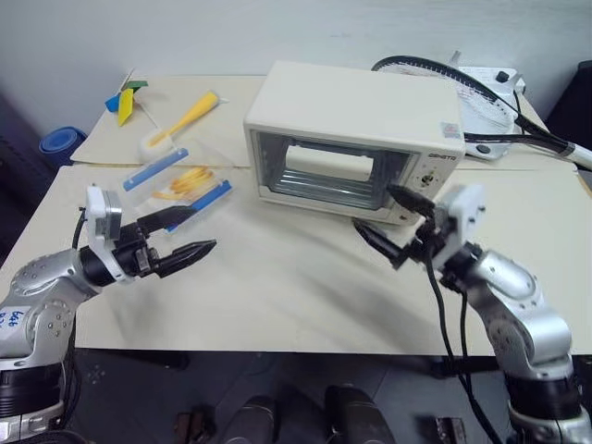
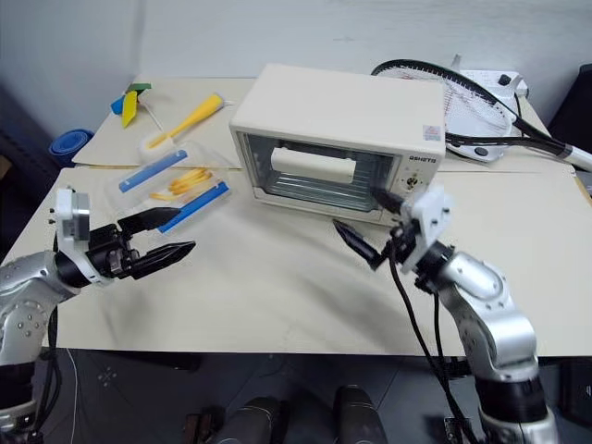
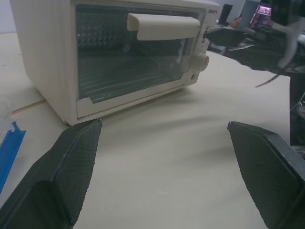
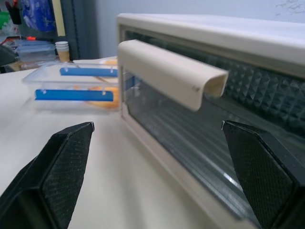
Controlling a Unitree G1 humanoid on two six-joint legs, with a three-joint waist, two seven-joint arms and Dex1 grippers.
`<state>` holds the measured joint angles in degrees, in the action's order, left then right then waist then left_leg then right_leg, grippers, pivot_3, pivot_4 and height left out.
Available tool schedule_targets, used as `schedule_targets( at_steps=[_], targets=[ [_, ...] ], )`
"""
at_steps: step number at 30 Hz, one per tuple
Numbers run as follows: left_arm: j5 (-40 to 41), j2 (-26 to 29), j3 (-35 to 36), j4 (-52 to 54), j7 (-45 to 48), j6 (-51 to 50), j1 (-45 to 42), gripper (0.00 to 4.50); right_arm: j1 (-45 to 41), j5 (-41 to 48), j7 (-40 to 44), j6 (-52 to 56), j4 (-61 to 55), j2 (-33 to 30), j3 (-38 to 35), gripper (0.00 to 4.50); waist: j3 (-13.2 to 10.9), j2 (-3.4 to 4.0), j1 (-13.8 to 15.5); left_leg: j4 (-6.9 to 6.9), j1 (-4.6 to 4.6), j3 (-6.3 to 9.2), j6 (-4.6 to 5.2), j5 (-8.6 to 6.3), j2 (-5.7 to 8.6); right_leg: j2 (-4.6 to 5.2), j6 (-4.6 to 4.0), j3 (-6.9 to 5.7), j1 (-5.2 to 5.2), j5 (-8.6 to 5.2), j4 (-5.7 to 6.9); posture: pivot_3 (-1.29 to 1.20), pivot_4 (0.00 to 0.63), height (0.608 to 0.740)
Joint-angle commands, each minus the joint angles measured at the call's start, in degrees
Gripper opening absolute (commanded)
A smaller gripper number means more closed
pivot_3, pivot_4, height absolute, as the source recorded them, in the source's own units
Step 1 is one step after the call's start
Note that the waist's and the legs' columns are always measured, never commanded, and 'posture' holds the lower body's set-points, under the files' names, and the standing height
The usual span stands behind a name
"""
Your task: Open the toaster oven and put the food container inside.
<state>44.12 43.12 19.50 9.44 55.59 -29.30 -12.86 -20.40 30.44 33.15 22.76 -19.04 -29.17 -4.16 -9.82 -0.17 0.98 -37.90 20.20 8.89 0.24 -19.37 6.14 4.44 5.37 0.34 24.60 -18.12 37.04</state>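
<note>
Toaster oven standing on the cream counter, toward its far middle, door closed, with the white bar handle across the glass window and a cream knob on the control panel to the robot's right of the door. Food container, clear with blue clip strips and yellow-orange food inside, resting on the counter just to the robot's left of the oven, apart from it. Left pincer held above the counter near the container's near end, arm bent, fingers pointing roughly level toward the oven and the robot's right; its two black fingers are spread wide and hold nothing. Right pincer raised just in front of the oven's right front corner, wrist angled slightly upward and turned toward the robot's left, facing the door handle; fingers likewise spread wide, empty, not touching the oven. Behind the container lies a yellow-handled brush; a racket lies behind the oven on the right.
</note>
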Motion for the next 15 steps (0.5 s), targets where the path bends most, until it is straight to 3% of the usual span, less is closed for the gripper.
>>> schedule_targets(
  at_steps=[1, 8, 15],
  targets=[
    [1.28, 0.06, 0.49, 3.70, -0.59, -0.96, 0.48, 4.50, -3.59, -1.59, 0.33, 0.41, 2.88, 0.49, 1.16, 4.47, 0.00, 0.00, -0.01, 0.00, 0.00, 0.00, 0.02, -0.03, -0.01, 0.00, 0.00, 0.00, 0.01, 0.00, -0.01, 0.00, 0.150, 0.740],
    [1.72, -0.98, 1.49, 6.14, -3.10, -1.76, 2.20, 4.50, -4.78, -2.01, 4.21, -0.84, 1.71, 1.47, 3.86, 4.47, 0.00, 0.00, -0.12, 0.03, 0.07, -0.04, 0.07, -0.06, -0.01, 0.00, 0.00, 0.01, 0.08, 0.00, -0.07, 0.00, 0.150, 0.740],
    [4.72, 0.41, 3.23, 3.93, -3.67, -5.05, -0.94, 4.50, 3.84, -7.33, 10.80, -9.80, -3.78, -1.15, 7.73, 4.47, 0.00, 0.00, -0.12, -0.04, 0.05, -0.04, 0.05, -0.05, -0.01, -0.01, 0.01, 0.01, 0.06, 0.00, 0.02, 0.00, 0.150, 0.740]
  ],
)
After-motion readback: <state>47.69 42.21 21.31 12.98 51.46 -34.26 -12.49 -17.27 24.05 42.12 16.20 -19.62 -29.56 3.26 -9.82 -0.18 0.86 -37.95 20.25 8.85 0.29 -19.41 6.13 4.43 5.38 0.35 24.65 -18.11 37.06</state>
